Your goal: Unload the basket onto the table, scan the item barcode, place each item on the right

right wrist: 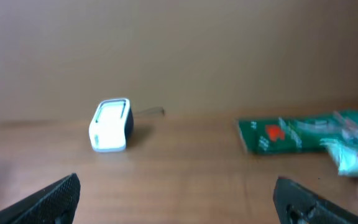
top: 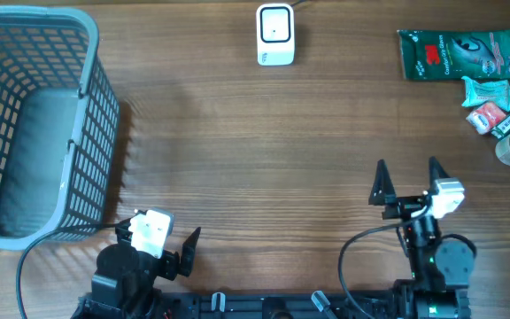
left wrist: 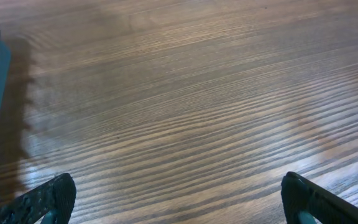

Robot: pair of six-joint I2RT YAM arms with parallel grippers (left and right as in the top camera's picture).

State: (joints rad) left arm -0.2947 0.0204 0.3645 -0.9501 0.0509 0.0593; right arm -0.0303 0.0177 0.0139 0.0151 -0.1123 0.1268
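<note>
Plain brown wood-grain table (top: 264,133) fills the scene. The right hand (top: 407,170) is raised well above the table, fingers spread wide, gripping nothing, pointing toward the far side. The left hand (left wrist: 176,196), near left, is likewise spread over bare wood. The white scanner (top: 275,35) stands at the far edge; the green packet (top: 454,55) and small items (top: 494,111) lie far right, a grey basket (top: 104,133) far left

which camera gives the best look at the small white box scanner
The overhead view: the small white box-shaped scanner appears sharp and whole from above, at top centre. The right wrist view shows it from the side, farther off and blurred. The left wrist view misses it entirely.
</note>
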